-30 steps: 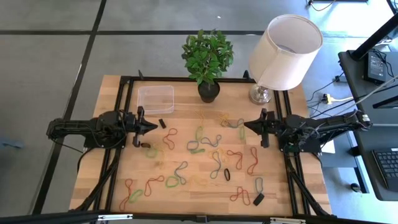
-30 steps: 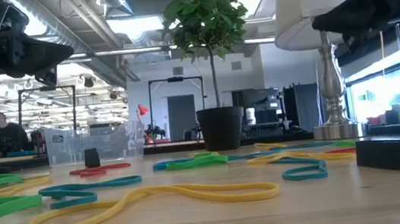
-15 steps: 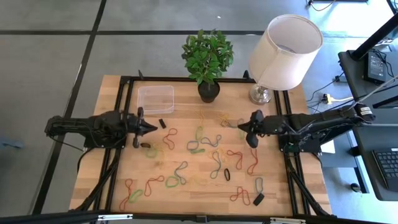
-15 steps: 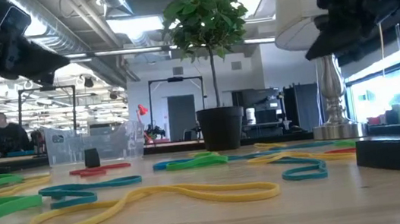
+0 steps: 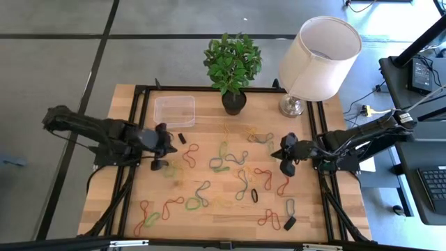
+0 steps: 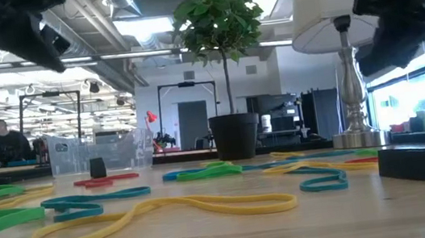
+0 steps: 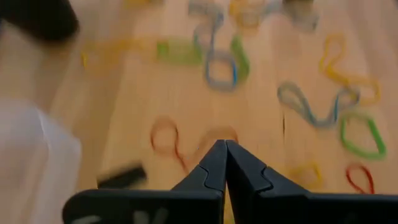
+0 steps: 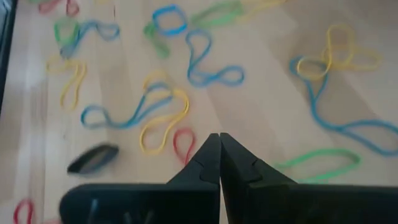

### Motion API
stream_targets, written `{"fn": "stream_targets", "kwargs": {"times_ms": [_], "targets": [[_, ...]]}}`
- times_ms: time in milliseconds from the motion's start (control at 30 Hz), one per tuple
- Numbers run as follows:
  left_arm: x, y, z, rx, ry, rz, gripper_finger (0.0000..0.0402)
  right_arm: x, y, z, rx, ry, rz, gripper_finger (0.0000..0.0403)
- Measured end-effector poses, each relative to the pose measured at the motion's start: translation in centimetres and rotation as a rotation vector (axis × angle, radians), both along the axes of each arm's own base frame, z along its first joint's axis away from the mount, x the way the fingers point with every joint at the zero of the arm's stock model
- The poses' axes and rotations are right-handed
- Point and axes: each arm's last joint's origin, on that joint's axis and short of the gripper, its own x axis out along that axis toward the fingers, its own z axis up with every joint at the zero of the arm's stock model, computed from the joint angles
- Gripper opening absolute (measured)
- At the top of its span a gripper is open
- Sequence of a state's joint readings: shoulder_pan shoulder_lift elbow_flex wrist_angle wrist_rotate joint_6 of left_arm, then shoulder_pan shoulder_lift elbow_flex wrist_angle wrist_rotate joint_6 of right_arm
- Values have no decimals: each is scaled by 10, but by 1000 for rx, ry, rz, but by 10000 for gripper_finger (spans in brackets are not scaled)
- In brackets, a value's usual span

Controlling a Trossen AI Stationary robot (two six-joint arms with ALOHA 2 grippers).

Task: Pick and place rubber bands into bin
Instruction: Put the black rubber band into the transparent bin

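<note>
Nearest to us in the low view lies a long yellow rubber band (image 6: 163, 214), flat on the wooden table (image 5: 230, 213), with its long axis across the picture. Behind it we see blue-green bands (image 6: 92, 200) and green ones (image 6: 203, 171), also flat and stretched mostly sideways. From above, the rubber bands (image 5: 216, 174) are scattered over the middle and near part of the table, many twisted into a figure-eight, and they point in many different directions. Some red ones (image 5: 146, 216) lie close to the near left corner. A small black blocky piece (image 5: 290, 223) lies near the near right side.

The left gripper (image 5: 167, 145) is above the table on the left side, over the bands there. In its wrist view the two fingers (image 7: 214, 163) are pressed together at the tips and hold nothing. The right gripper (image 5: 284, 159) is above the right part of the table, tilted down toward the bands. Its fingers (image 8: 210, 160) are also closed tip to tip, with nothing between them, and a red loop (image 8: 183, 144) lies just beyond the tips.

Farther back, the bin (image 5: 174, 110) of clear plastic stands near the far left part of the table. We see no band inside it. Beside it, to the right, stands a black plant pot (image 5: 234, 102) with a green plant, and then a lamp (image 5: 317, 59) with a white shade at the far right corner.
</note>
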State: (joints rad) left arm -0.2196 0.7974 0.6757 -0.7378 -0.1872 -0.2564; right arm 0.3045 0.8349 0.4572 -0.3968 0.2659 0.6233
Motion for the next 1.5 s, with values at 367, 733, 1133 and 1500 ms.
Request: {"fn": "stream_targets", "kwargs": {"times_ms": [367, 733, 1133, 1500], "targets": [[31, -9, -15, -265, 299, 494, 3, -8, 14, -4, -11, 60, 145, 6], [35, -12, -43, -385, 535, 949, 19, -8, 15, -3, -68, 54, 205, 7], [46, -13, -67, -310, 646, 1069, 123, -8, 15, -4, -86, 54, 222, 7], [54, 4, -90, -288, 823, 1181, 129, -7, 15, -2, -80, 35, 221, 7]]}}
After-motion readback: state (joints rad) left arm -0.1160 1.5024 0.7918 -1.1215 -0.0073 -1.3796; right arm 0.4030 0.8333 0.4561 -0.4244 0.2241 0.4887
